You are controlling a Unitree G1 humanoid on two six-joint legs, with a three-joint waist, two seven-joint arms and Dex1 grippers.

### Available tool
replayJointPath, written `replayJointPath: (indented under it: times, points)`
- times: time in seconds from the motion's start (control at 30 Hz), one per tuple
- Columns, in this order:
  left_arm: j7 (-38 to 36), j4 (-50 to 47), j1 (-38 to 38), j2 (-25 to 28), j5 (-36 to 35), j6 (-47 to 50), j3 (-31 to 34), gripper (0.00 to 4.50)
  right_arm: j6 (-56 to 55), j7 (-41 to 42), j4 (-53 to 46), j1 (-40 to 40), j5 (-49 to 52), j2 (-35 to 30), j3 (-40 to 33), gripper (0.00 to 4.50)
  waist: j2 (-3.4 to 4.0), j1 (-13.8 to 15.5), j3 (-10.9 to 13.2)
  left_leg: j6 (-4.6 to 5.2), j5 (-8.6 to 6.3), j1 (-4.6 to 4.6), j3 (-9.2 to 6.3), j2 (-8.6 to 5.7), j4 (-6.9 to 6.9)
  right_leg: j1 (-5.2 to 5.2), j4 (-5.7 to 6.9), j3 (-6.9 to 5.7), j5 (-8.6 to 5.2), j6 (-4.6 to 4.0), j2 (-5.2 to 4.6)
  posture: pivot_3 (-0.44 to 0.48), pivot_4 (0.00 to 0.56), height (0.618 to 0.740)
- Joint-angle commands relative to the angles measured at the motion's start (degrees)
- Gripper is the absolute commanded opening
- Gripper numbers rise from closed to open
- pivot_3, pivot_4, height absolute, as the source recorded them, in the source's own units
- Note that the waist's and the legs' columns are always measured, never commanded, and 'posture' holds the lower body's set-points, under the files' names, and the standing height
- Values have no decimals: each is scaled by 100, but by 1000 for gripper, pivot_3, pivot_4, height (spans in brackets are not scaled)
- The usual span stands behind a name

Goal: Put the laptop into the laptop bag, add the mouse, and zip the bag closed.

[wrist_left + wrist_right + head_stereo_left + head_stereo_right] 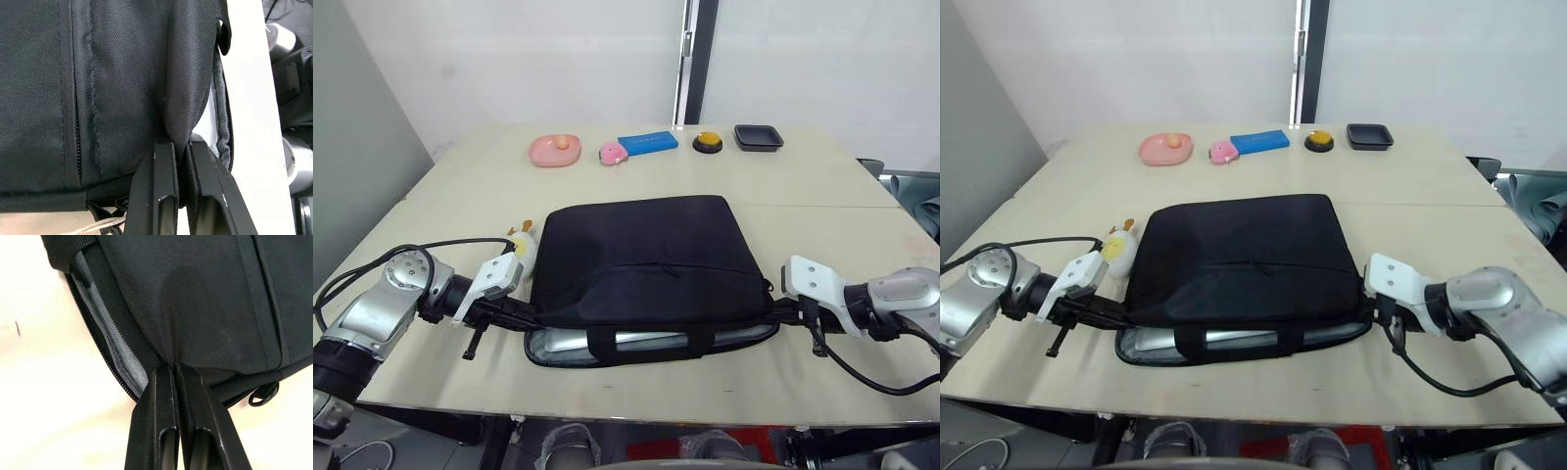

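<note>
A: Where is the laptop bag (651, 269)?

B: Flat on the worktop (822, 186), its near edge unzipped and gaping. Inside the gap, a silver strip of the laptop (651, 339) shows; the rest is hidden under the black flap.

A: And the tools?

B: The left tool (180, 147) is clenched on a fold of the bag's fabric at the left near corner. The right tool (174, 366) is clenched on fabric at the right near corner, just above the open zipper teeth. From the head views, both sets of fingertips vanish against the black cloth.

A: The mouse?

B: I cannot make one out. A white-and-yellow duck-like toy (522, 243) stands just beside the bag's left edge, partly behind the left arm's bracket.

A: Anything farther back?

B: A pink dish (555, 151), a pink toy (612, 153), a blue box (647, 143), an orange-topped puck (707, 142) and a small black tray (759, 137), well apart from the bag.
</note>
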Motion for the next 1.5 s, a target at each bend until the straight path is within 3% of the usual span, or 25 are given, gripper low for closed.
replayJointPath:
  times: [0.03, 0.37, 0.7, 0.8, 0.9, 1.0, 1.13, 1.3, 1.4, 1.5]
  points:
    - [47, 272, 26, -21, 294, -93, 131, 0, -29, 109, 95, -129, -122, 56, 108, 41, 1, 1, -1, 0, 0, 1, 0, 0, 2, 1, 3, 1, 0, 0, 0, 0, 150, 740]
    - [16, 1505, -795, -480, 909, -1035, 70, 0, 349, 511, -410, 96, 514, -2, -344, 41, 3, 61, -14, 2, 1, 8, 1, 0, 20, 2, 25, 9, 3, -4, 0, 0, 150, 740]
    - [-410, 1528, -896, -600, 848, -659, 65, 0, 291, 551, -265, 402, 380, -102, -470, 41, 2, 83, -15, 2, 1, 1, 2, -1, 21, -1, 21, 8, 3, -4, -1, 0, 150, 740]
    - [-462, 1797, -1106, -609, 827, -488, 160, 1023, 412, 656, -196, 480, 559, -101, -607, 835, 2, 83, -15, 2, 1, 0, 2, -1, 17, -2, 14, 8, 3, -4, -2, 0, 150, 740]
    - [-583, 1858, -1239, -584, 765, -340, 240, 2144, 437, 721, -125, 483, 622, -121, -675, 1938, 2, 89, -14, 2, 1, 0, 0, -1, 18, -6, 19, 6, 3, -4, -1, 0, 150, 740]
    - [-764, 1655, -1202, -299, 592, -73, 209, 3130, 533, 846, -102, 476, 846, -98, -871, 2941, -2, 84, -12, 2, 1, 0, 0, -1, 20, -5, 19, 7, 3, -5, -1, 0, 150, 740]
    - [-778, 1205, -1027, 443, -247, 479, 10, 4500, 747, 945, -120, 411, 1257, -52, -1278, 4349, -5, 58, -8, 1, 0, -8, 1, 3, 12, -15, 10, 5, 3, -4, 3, 0, 150, 740]
    - [-778, 895, -790, 1083, -1269, 916, 196, 4500, 1150, 892, -144, 312, 1912, 81, -1879, 4480, -5, 92, -6, 0, -1, -7, 3, 2, 3, -15, 0, 2, 0, -8, 2, 0, 150, 740]
    - [-778, 780, -370, 1398, -1990, 1286, 731, 4500, 1565, 743, -438, 397, 2573, 298, -2309, 4480, -7, 100, -2, 0, -1, -6, 3, 3, 3, -16, 3, 2, -1, -9, 2, 0, 150, 740]
    - [-649, 1035, -167, 1369, -2052, 1855, 1227, 4500, 1869, 359, -868, 348, 3138, 599, -2392, 4480, -8, 97, -1, -1, -1, -6, 2, 5, 1, -17, 2, 1, -2, -9, 4, 0, 150, 740]
